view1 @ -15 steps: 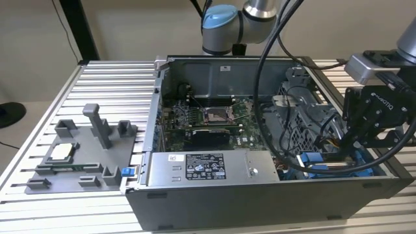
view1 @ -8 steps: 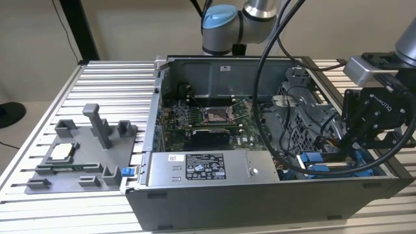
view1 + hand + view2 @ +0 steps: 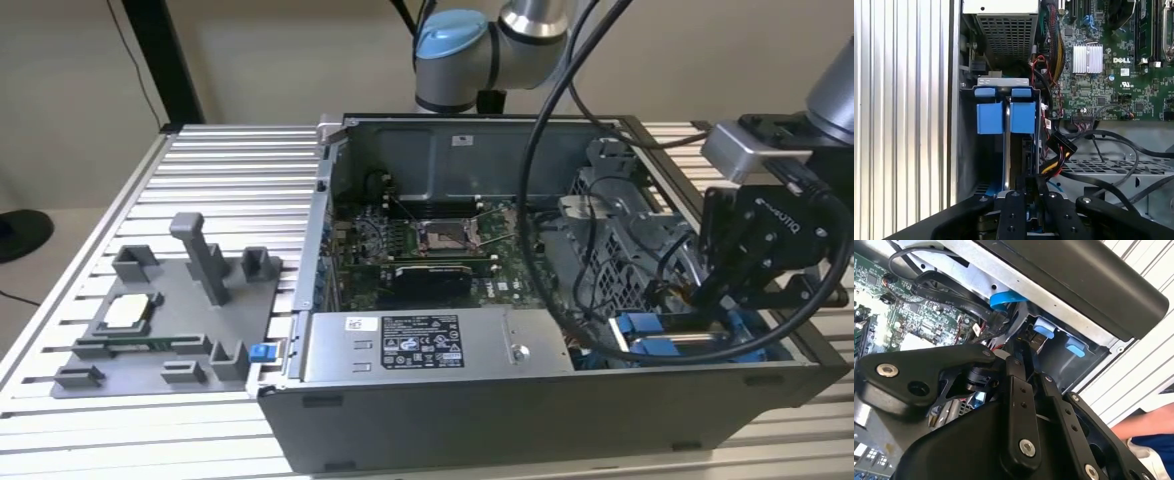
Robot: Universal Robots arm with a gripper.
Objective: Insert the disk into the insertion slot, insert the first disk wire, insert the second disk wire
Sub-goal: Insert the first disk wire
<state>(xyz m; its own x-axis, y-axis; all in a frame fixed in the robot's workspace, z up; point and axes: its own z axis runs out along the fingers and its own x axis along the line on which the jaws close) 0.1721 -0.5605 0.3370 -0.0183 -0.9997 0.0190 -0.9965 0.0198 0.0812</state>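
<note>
Hanging at the insertion slot (image 3: 1003,81), jaws drawn together; exterior view adds the power-supply box (image 3: 534,345).

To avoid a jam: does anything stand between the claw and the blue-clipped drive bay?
Nothing visible blocks it. In the first wrist view the claw sits right at the drive bay; a black connector with yellow wires hangs beside the bay, not across it.

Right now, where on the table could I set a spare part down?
In the exterior view, bare slats lie beyond the grey fixture tray, bordered by the computer case's wall. Crowded: the drive bay corner, laced with black cables.
</note>
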